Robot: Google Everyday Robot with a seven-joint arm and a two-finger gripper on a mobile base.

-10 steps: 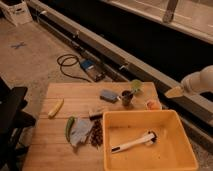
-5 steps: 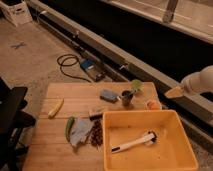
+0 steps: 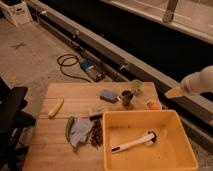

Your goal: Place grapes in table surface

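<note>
Grapes: small dark reddish-brown cluster, longer than wide, individual berries hard to make out. Lying flat on the bare wood of the table, toward its near half, just beside the left wall of the yellow bin and touching or overlapping the right edge of a grey cloth. Green vegetable at 9 o'clock of the cloth; yellow banana-like piece at 10 o'clock of the grapes; blue sponge, dark cup and pale green item at 12 to 1 o'clock; small orange item near the far right corner. White-handled tool lying inside the bin. Table of light wooden planks, standing on a grey concrete floor; black cable and blue device on the floor beyond the far edge, black chair at 9 o'clock of the table, long metal rail running diagonally behind. Gripper: tan tip on a white arm, hanging in the air past the table's right far corner, at 2 o'clock of the grapes and well apart from them, holding nothing visible; open or closed state cannot be told.
</note>
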